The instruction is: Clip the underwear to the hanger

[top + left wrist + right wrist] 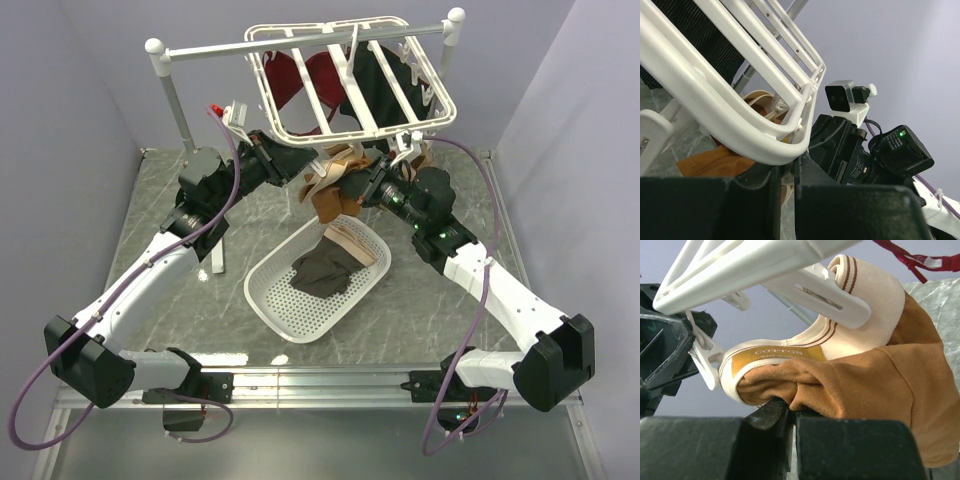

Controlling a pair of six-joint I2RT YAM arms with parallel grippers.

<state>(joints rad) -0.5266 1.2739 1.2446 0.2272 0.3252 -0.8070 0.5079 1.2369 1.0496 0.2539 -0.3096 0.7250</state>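
Over the far middle of the bench (420, 320), the right end effector (792, 422) pinches the underwear (865, 385) under the hanger (740, 262) while the left end effector (785, 175) sits closed by a clip (707, 362) — should that thin pinch slip, the cloth may drop beyond the clips' reach.

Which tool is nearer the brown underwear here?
Right. The right tool pinches the underwear itself; the left tool sits just beside it, under the hanger rim.

One hanger (356, 92), one rail (220, 48), one basket (262, 300); four garments: the underwear (335, 190), a red piece (325, 78), a black piece (380, 85), a dark grey piece (322, 272) with a striped beige waistband (352, 240); and two arms: left arm (150, 270), right arm (500, 290)
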